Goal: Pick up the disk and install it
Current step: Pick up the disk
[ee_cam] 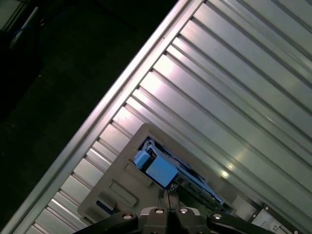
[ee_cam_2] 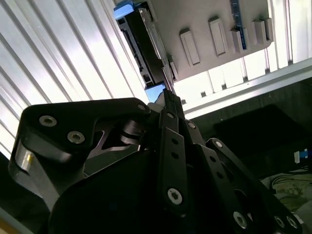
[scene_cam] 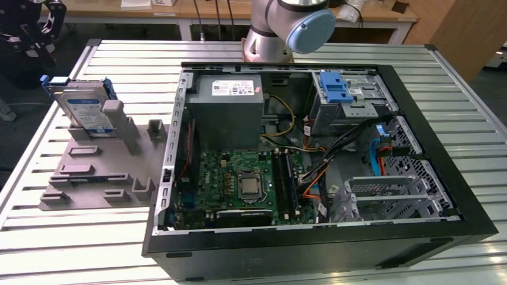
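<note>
**Operator:** Where are we locating the disk (scene_cam: 82,107)?

**Technician:** We are finding it standing on edge in a slot of the grey holding fixture (scene_cam: 95,172). The fixture is resting on the ribbed metal table (scene_cam: 443,65), just beside the open computer case (scene_cam: 455,178), on the exterior view's left. The disk's label is facing the camera, and the blue carrier frame is wrapping its edges.

**Operator:** What are we reading for the gripper (ee_cam: 167,196)?

**Technician:** In both wrist views we are looking past it onto the disk's upper edge. Its fingers are lying pressed together and are grasping nothing. The tips are lining up with the blue end of the carrier. We cannot tell whether they are touching it.

**Operator:** What are we noting at the case?

**Technician:** It is lying on its side with the panel off. The grey power supply (scene_cam: 230,113) is sitting beyond the green motherboard (scene_cam: 246,178). The silver drive cage with the blue latch (scene_cam: 341,92) is sitting at the exterior view's right of the power supply. The disk is standing well apart from that cage and is not yet installed. The arm (scene_cam: 289,27) is rising behind the case.
</note>
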Controlling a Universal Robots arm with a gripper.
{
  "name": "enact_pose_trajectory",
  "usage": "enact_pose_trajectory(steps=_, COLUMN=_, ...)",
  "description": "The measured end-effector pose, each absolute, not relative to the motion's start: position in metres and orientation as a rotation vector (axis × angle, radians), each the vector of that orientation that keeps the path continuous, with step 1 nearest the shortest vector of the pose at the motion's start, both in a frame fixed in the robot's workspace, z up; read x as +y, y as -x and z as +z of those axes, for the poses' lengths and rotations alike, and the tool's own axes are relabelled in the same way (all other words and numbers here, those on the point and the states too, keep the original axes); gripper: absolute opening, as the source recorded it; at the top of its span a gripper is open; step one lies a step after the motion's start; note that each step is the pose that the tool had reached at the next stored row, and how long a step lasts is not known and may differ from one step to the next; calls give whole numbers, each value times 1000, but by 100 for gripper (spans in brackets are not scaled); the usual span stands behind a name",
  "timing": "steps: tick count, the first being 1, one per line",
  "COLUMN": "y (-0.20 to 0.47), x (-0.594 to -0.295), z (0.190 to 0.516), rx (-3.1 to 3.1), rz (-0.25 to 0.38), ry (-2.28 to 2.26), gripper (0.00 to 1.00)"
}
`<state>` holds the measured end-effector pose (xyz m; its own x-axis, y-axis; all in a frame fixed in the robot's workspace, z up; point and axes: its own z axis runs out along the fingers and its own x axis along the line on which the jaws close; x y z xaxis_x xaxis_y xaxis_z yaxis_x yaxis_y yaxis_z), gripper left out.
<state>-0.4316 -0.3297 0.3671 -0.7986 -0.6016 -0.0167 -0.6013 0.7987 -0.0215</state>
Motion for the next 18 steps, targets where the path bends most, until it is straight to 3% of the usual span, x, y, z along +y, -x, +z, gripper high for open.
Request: enact_pose_trajectory(steps=18, y=432, x=-330, z=367, rx=2937, rz=-23, ry=1048, gripper=11)
